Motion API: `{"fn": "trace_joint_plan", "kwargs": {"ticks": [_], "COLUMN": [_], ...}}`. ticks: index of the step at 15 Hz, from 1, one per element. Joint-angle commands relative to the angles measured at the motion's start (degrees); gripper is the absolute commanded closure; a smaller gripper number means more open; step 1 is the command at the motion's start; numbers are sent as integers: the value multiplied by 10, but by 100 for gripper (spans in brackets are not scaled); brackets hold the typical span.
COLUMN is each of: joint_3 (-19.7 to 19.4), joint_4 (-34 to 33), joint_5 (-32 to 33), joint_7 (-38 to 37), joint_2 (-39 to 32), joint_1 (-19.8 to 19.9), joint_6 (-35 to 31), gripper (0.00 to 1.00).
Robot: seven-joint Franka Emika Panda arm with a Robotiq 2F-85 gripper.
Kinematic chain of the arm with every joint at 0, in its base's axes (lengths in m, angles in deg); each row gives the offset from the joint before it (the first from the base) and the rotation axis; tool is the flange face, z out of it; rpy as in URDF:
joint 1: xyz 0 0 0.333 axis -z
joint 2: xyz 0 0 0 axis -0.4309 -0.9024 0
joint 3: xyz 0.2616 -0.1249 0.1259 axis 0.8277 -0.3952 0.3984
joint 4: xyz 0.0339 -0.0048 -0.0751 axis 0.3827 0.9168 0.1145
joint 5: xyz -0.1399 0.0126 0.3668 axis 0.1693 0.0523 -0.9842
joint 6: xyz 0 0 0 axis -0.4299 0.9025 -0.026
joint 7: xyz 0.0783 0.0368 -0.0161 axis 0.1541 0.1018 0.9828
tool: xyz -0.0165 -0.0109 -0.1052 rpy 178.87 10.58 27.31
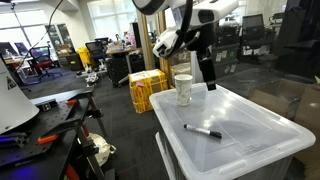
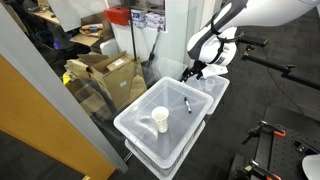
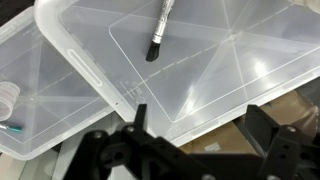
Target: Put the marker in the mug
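The marker (image 1: 203, 131) is a thin black stick lying flat on the clear lid of a plastic bin (image 1: 262, 140). It also shows in an exterior view (image 2: 187, 105) and near the top of the wrist view (image 3: 158, 38). The mug (image 1: 184, 88), small and whitish, stands upright on the same lid near a corner, apart from the marker; it also shows in an exterior view (image 2: 161, 120). Only its edge is in the wrist view, in the top right corner. My gripper (image 3: 200, 125) (image 2: 191, 73) is open and empty. It hangs above the lid's edge (image 1: 208, 80), a short way from the marker.
A second clear bin (image 3: 40, 90) stands beside the first (image 2: 216, 86), with small items on top. A yellow crate (image 1: 146, 90) is on the floor behind. Cardboard boxes (image 2: 105, 72) and a glass partition (image 2: 60, 120) stand next to the bins.
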Motion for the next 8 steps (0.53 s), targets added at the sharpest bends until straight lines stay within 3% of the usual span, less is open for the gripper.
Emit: {"fn": "trace_joint_plan", "kwargs": {"ticks": [1,8], "joint_3": [4,30], "joint_4": [-30,-51], "joint_5": [1,-30], "joint_7": [-21,-4], "joint_2": [-32,-68], "joint_1": [5,19], "joint_6": [22,17], "gripper": [0,0]}}
